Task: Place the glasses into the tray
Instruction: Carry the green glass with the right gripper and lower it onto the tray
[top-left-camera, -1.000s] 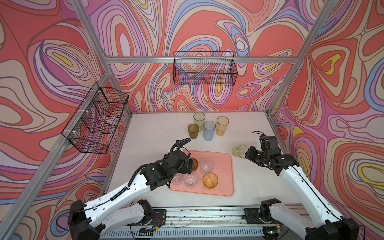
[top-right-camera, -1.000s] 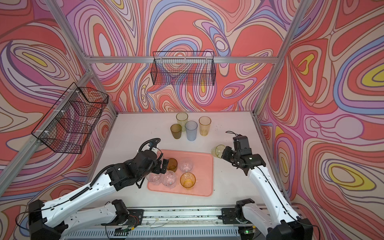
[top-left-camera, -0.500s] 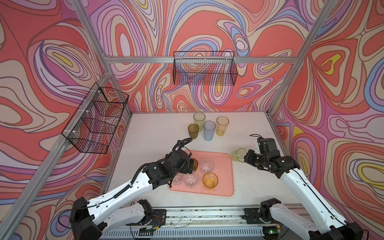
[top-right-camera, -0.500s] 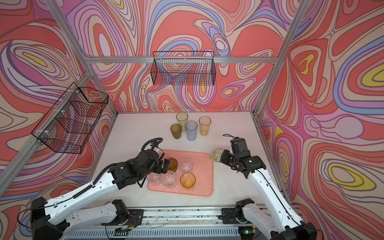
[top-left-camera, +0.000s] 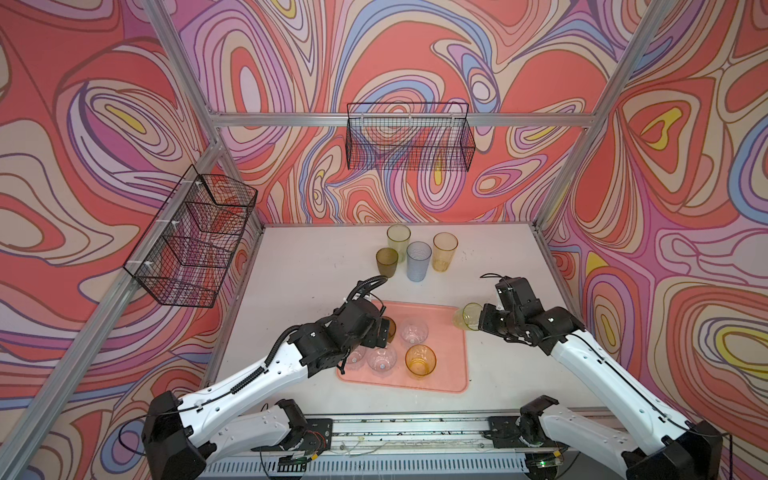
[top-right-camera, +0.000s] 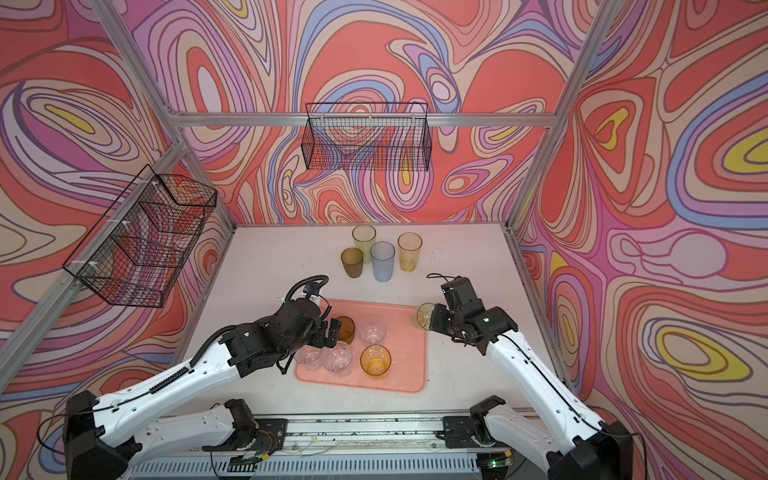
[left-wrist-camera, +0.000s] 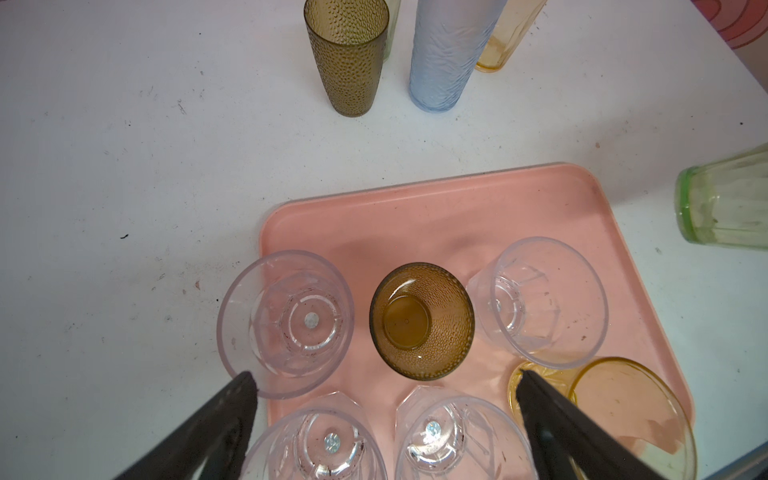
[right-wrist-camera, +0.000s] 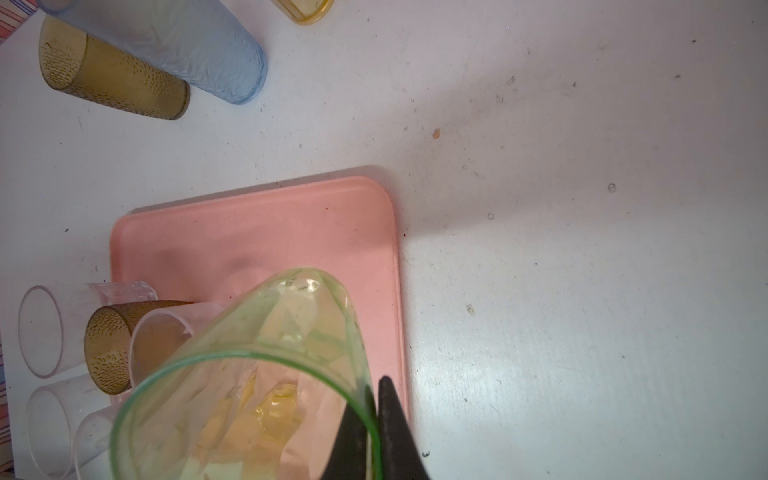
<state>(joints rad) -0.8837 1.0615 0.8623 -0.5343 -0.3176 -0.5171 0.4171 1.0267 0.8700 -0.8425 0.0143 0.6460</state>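
Your right gripper (right-wrist-camera: 372, 399) is pinched on the rim of the short green translucent tumbler (right-wrist-camera: 249, 374), tilted at the far right corner of the salmon-pink plastic tray (right-wrist-camera: 249, 216). Set down on the tray's raised edge, it could topple. Your left gripper (left-wrist-camera: 384, 376) has its fingers spread wide above the short brown dimpled tumbler (left-wrist-camera: 422, 322) in the tray and could knock it.

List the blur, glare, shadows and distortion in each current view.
Right wrist view: the green glass looks soft near the lens, with a glint on its base; a shadow lies on the table beside the tray. Left wrist view: wide-angle distortion makes the blue-grey glass lean. Both top views: evenly lit, sharp.
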